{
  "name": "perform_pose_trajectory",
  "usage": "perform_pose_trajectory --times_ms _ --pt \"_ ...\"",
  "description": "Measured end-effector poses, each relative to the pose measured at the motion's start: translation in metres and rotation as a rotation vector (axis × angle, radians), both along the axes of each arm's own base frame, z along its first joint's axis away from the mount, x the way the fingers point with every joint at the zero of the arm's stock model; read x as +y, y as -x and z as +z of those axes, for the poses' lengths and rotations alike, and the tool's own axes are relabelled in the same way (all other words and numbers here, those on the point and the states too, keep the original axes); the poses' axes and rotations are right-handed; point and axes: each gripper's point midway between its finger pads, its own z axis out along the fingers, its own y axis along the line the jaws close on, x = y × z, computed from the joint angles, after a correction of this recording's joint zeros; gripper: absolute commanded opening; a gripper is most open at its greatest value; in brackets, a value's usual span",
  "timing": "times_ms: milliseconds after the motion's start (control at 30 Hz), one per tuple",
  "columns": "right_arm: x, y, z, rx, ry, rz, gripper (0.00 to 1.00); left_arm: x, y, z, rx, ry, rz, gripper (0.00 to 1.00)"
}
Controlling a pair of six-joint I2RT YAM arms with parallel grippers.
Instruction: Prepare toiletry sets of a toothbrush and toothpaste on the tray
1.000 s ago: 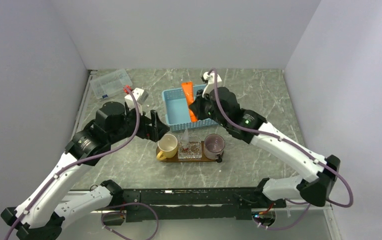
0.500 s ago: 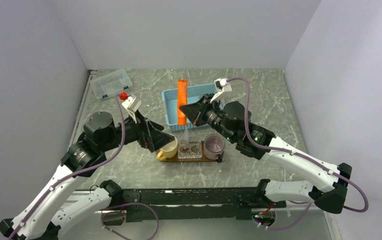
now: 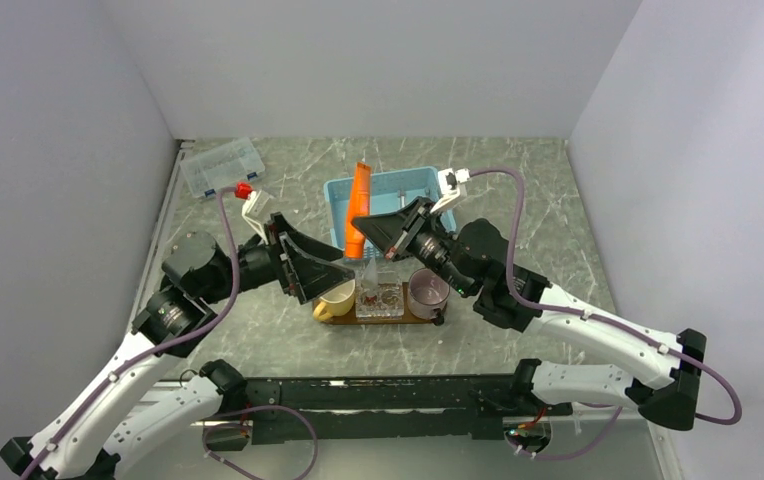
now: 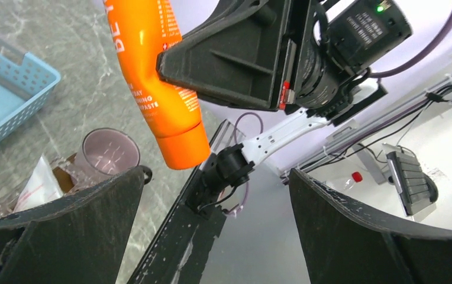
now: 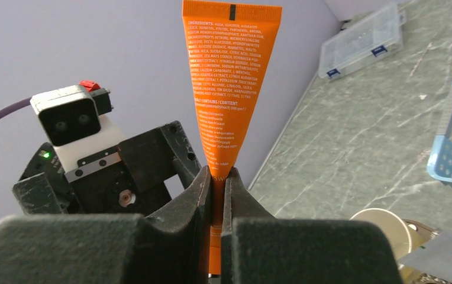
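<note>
Pinching the orange toothpaste tube (image 5: 229, 77), the right hand (image 5: 216, 180) holds it upright, cap down.

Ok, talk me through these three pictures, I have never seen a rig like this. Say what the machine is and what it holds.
These are two robot arms bolted at a table's near edge, each ending in a two-finger gripper. The wide picture looks down from above and behind them; the other two come from a camera on each wrist. The right gripper pinches an orange toothpaste tube in the air. The left gripper hangs open facing it, holding nothing. On the table a dark tray carries a yellow mug, a clear holder and a purple cup. Behind it stand a blue basket and a clear plastic box.
</note>
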Motion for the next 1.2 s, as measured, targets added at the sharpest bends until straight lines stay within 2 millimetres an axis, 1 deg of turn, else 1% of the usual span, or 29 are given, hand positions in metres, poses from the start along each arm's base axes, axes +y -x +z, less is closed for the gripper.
perform_pose_trajectory --times_ms 167,267,433,600,700,867,933,967,1000,1067,1100,1133,1200 --pt "0.003 0.008 0.011 -0.009 -0.051 0.038 0.05 -0.003 0.001 0.010 -0.003 0.060 -0.011 0.95" --pt "0.004 0.014 0.013 -0.015 -0.072 0.063 0.06 -0.005 0.000 0.013 0.004 0.086 -0.021 0.90" --pt "0.008 0.022 0.015 -0.020 -0.096 0.103 0.06 -0.009 0.000 0.018 0.014 0.118 -0.044 0.79" --pt "0.011 0.028 0.014 -0.026 -0.110 0.132 0.07 -0.015 0.003 0.022 0.020 0.149 -0.090 0.63" --pt "0.012 0.031 0.017 -0.031 -0.120 0.138 0.08 -0.017 0.003 0.021 0.032 0.158 -0.108 0.54" --pt "0.012 0.035 0.021 -0.045 -0.134 0.147 0.11 -0.019 0.005 0.016 0.053 0.161 -0.124 0.29" --pt "0.012 0.036 0.023 -0.052 -0.135 0.151 0.15 -0.019 0.005 0.016 0.059 0.161 -0.124 0.15" --pt "0.012 0.036 0.023 -0.054 -0.134 0.151 0.18 -0.019 0.005 0.016 0.060 0.163 -0.124 0.05" --pt "0.012 0.037 0.023 -0.056 -0.134 0.151 0.21 -0.018 0.005 0.016 0.061 0.163 -0.124 0.00" --pt "0.012 0.037 0.023 -0.059 -0.132 0.152 0.31 -0.018 0.005 0.015 0.063 0.161 -0.124 0.00" --pt "0.012 0.037 0.023 -0.061 -0.132 0.152 0.39 -0.018 0.005 0.015 0.065 0.159 -0.124 0.00" --pt "0.012 0.037 0.023 -0.062 -0.132 0.152 0.45 -0.019 0.005 0.014 0.069 0.155 -0.125 0.00" --pt "0.010 0.038 0.024 -0.068 -0.131 0.152 0.51 -0.019 0.005 0.011 0.074 0.144 -0.127 0.00"
